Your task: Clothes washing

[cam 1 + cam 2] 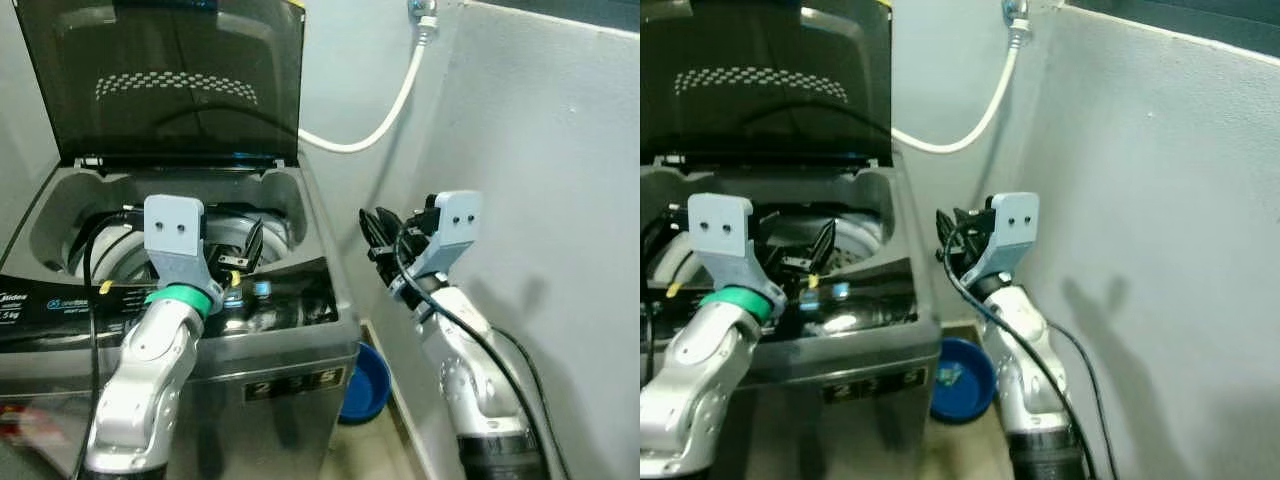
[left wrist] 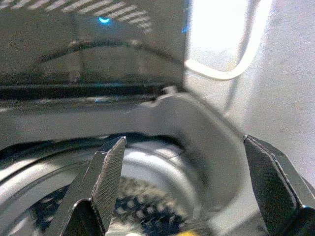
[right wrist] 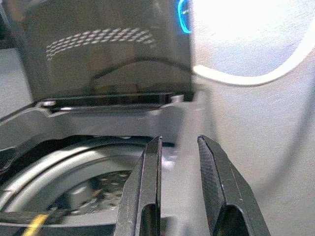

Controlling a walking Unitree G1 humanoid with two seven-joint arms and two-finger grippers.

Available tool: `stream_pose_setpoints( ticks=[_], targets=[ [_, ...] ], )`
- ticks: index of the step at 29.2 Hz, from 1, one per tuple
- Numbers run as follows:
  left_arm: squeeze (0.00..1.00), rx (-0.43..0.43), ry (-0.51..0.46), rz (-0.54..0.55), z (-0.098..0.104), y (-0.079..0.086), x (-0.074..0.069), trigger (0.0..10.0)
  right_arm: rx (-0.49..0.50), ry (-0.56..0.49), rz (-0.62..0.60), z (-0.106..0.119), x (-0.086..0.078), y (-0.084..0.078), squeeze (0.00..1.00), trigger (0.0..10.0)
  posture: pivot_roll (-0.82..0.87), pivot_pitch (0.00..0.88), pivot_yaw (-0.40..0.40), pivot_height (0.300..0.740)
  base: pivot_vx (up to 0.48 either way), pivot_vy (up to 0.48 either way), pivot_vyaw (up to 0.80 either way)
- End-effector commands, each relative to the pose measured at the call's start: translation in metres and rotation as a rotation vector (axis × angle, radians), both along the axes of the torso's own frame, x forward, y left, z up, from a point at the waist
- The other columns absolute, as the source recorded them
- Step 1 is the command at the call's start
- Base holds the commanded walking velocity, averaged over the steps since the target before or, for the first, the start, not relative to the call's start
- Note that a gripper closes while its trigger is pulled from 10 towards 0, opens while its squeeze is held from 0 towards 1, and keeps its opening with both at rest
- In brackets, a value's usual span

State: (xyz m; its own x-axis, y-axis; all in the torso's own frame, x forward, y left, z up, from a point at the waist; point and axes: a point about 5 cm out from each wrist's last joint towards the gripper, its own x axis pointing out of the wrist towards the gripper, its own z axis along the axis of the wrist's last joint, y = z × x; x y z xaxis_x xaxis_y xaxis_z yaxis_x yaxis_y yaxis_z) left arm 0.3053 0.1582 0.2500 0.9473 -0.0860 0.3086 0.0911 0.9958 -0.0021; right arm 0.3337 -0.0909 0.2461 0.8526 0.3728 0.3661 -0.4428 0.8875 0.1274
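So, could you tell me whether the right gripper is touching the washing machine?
Apart. In the left eye view the right gripper hangs beside the washing machine, with bare wall showing between them.

soft, even indoor light in the head views; the right arm (image 1: 1025, 350) throws a faint shadow on the grey wall (image 1: 1160, 200). glare blows out the white hose (image 3: 256, 73) and wall in both wrist views. the washer drum (image 2: 147, 196) is blurred, and the dark lid (image 1: 170, 80) carries pale reflections.

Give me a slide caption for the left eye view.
Left hand open over the washing machine drum, lid raised; right hand waits beside it near the white hose.
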Motion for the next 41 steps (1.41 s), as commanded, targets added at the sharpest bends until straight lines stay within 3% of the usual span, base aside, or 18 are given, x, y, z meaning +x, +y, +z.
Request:
stream_pose_setpoints(
  ticks=[1,9,16,21,25,29,33,36,41],
  targets=[
    [0.0,0.0,-0.005,0.015,-0.001,0.001,-0.001,10.0,0.001,0.005,0.007,0.0,-0.001,0.001,0.0,10.0,0.01,0.003,-0.035,0.74,0.0,0.0,0.0],
    [0.0,0.001,-0.007,0.018,-0.001,0.002,-0.001,10.0,-0.014,0.003,0.006,0.0,-0.001,0.001,0.0,10.0,0.01,0.003,-0.037,0.74,0.0,0.0,0.0],
    [0.0,0.027,0.006,0.025,-0.004,0.002,0.0,10.0,-0.067,-0.027,-0.05,0.005,0.003,-0.002,0.0,10.0,0.01,0.002,-0.03,0.74,0.0,0.0,0.8],
    [0.0,0.074,0.079,0.063,-0.013,0.007,0.005,10.0,-0.124,-0.037,-0.172,0.005,0.012,-0.018,0.0,10.0,0.02,0.003,-0.014,0.74,0.0,0.0,0.8],
    [0.0,0.097,0.061,0.135,-0.015,0.016,0.008,10.0,-0.117,-0.032,-0.205,0.004,0.014,-0.023,0.0,10.0,0.01,0.0,-0.012,0.74,0.0,0.0,0.8],
    [0.0,0.0,-0.041,0.192,-0.01,0.028,0.011,10.0,-0.105,-0.016,-0.217,0.004,0.017,-0.023,0.0,10.0,0.0,0.0,-0.047,0.74,0.0,0.0,0.8],
    [0.0,-0.01,-0.048,0.263,-0.012,0.032,0.012,10.0,-0.111,-0.005,-0.187,0.0,0.02,-0.018,0.0,10.0,0.01,0.0,-0.06,0.74,0.0,0.0,0.8],
    [0.0,0.026,0.019,0.239,-0.019,0.031,0.012,10.0,-0.101,0.006,-0.169,-0.003,0.022,-0.014,0.0,10.0,0.02,0.0,-0.067,0.74,0.0,0.0,0.8],
    [0.0,0.094,0.042,0.144,-0.028,0.023,0.006,10.0,-0.041,0.037,-0.151,-0.01,0.022,-0.018,0.0,10.0,0.04,0.0,-0.064,0.74,0.0,0.0,0.8]
  ],
)
